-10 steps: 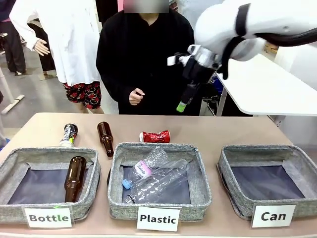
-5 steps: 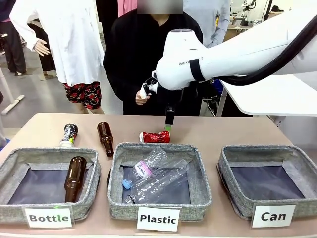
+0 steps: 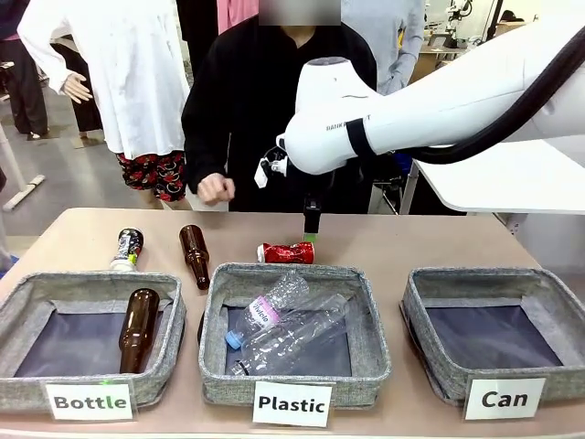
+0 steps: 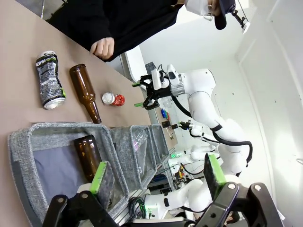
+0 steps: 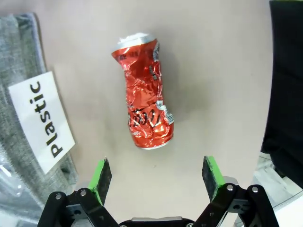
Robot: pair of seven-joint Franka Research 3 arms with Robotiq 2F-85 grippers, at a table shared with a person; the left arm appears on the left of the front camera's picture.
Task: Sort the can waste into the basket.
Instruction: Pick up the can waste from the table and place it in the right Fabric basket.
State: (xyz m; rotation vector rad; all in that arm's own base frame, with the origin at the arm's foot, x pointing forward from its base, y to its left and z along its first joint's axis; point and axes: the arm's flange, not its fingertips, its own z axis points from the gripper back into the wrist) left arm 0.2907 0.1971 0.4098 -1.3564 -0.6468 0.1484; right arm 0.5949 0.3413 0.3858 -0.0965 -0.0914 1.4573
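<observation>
Our tan desk carries 3 grey baskets along its near edge. We see the right gripper poised above the crushed red can with its jaws spread wide and not touching it. That can lies on its side just behind the "Plastic" basket. The dark can lies at the far left, near a brown bottle. The "Can" basket sits at the right, well apart from both cans. Our left gripper is spread wide, holding nothing.

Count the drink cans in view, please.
2. A crushed red can lies just behind the Plastic basket; a dark printed can lies behind the Bottle basket, at far left. Another could lie hidden under the clear bottles.
</observation>
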